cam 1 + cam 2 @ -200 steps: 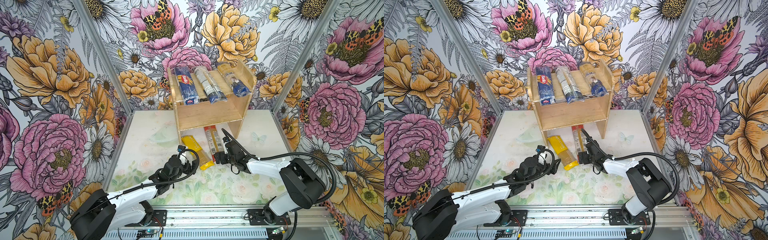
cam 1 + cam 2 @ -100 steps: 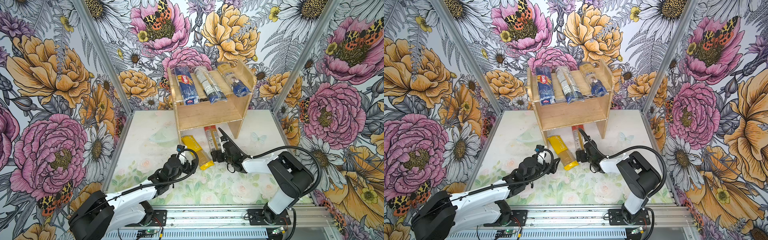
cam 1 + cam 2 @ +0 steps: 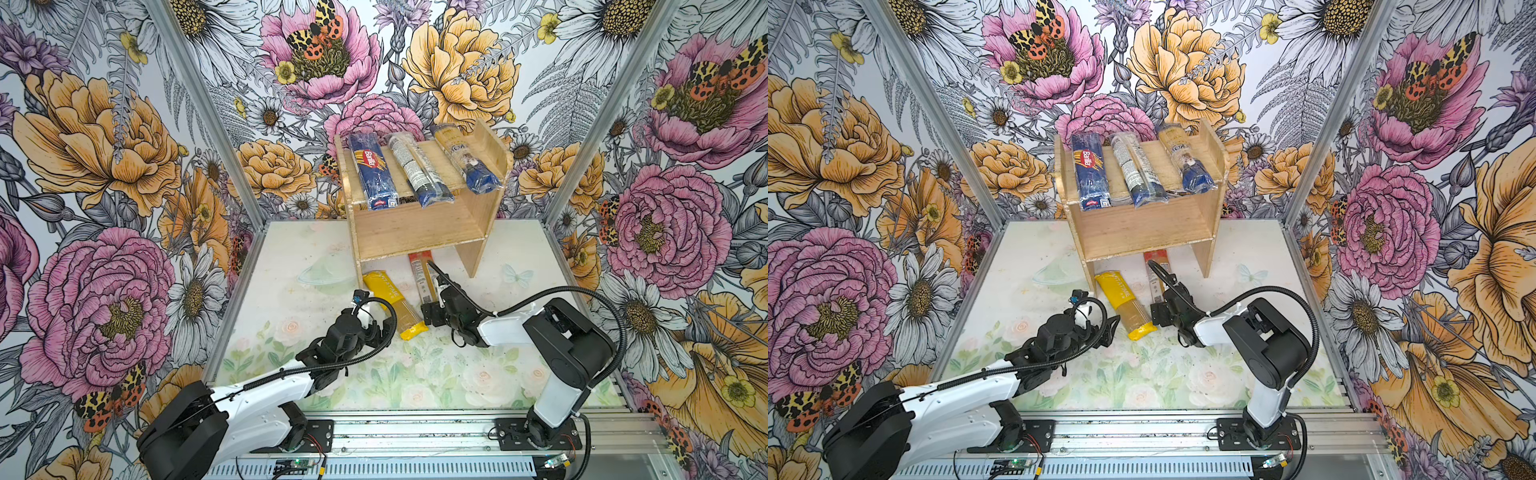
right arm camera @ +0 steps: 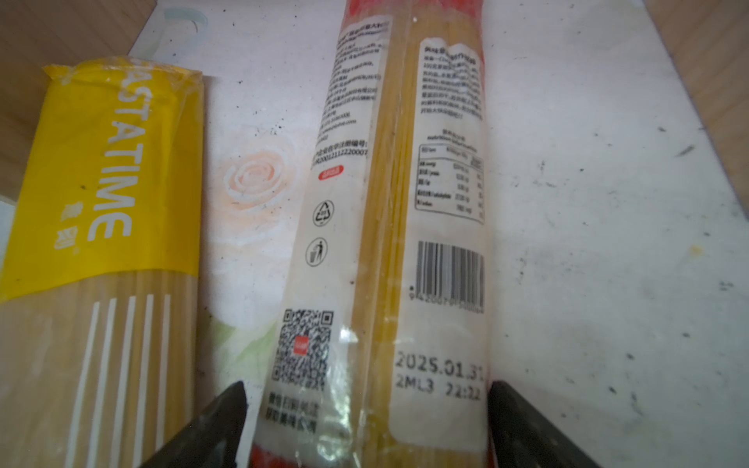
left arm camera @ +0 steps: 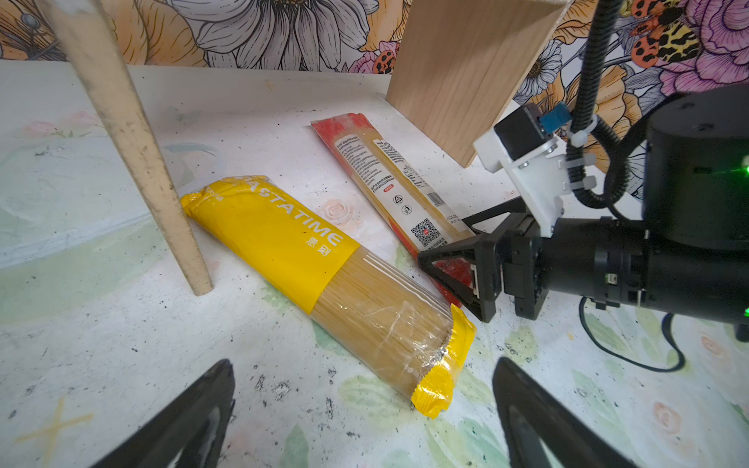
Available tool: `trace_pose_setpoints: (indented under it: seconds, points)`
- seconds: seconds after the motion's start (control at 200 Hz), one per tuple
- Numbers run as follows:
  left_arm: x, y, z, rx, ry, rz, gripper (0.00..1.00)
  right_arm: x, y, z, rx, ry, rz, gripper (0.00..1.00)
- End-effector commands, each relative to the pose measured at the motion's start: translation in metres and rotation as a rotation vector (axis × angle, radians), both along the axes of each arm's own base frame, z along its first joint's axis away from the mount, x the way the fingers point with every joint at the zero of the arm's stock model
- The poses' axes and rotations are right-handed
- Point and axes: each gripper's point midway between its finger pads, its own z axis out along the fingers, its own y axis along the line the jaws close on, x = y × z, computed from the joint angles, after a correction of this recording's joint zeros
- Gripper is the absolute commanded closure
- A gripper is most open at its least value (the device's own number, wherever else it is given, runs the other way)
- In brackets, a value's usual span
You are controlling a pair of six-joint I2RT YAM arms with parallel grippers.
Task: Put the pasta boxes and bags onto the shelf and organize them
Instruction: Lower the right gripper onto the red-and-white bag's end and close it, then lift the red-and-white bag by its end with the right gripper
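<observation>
Item in hand: red-ended spaghetti pack (image 4: 389, 243), flat on the bench (image 3: 291, 270), far end tucked under the shelf (image 3: 415, 232), near end pointing back at the right arm. Long axis: runs straight away from the right fingers (image 4: 514, 429) toward the shelf, so they sit across its narrow width, one on each side of the near end. State of right fingers: spread wide, pack lying between them and close to both. The pack is not lifted and no firm hold is to be seen. Neighbour: yellow-ended pack (image 3: 390, 297), just beside it on the left, also on the bench, slanted. Its far end is at the foot of the shelf's left side panel and its near end points toward the front of the bench, between the two arms. State of left fingers (image 5: 215, 389): fully apart, holding nothing, short of the yellow-ended pack's near end, which lies ahead of them. On the shelf's top board, side by side, lengthwise front to back: dark blue Barilla pack (image 3: 372, 174), clear-and-blue pack with white label (image 3: 419, 174), yellow-and-blue pack (image 3: 469, 166). Judgement: the right arm is nearer the red-ended pack and lined up with it. The next move looks to be a squeeze across its width, then a lift toward the shelf. The left arm is nearer the yellow-ended pack.
</observation>
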Motion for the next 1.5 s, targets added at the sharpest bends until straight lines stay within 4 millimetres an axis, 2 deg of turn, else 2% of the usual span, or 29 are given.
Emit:
trace_pose_setpoints:
  seconds: [0.0, 0.3, 0.626, 0.906, 1.146, 1.366, 1.496]
  points:
    - [-0.002, 0.003, -0.002, 0.014, -0.014, 0.006, 0.01, -0.002, 0.008, -0.006, -0.022, 0.001, 0.027, 0.07]
    - [-0.004, 0.006, -0.003, 0.011, -0.016, 0.01, 0.01, -0.012, 0.004, -0.023, -0.074, 0.022, 0.028, 0.11]
    - [-0.005, 0.007, -0.003, 0.009, -0.016, 0.011, 0.01, -0.019, 0.0, -0.033, -0.094, 0.044, 0.029, 0.26]
    - [-0.006, 0.009, 0.0, 0.002, -0.022, 0.015, 0.01, -0.021, 0.001, -0.03, -0.083, 0.042, 0.037, 0.4]
    - [-0.006, 0.009, 0.0, 0.0, -0.021, 0.014, 0.01, -0.024, 0.002, -0.027, -0.069, 0.044, 0.044, 0.47]
    - [-0.007, 0.008, 0.0, -0.004, -0.019, 0.012, 0.01, -0.027, 0.0, -0.026, -0.067, 0.046, 0.045, 0.63]
    - [-0.007, 0.008, 0.0, -0.005, -0.019, 0.01, 0.01, -0.027, -0.001, -0.022, -0.063, 0.036, 0.043, 0.67]
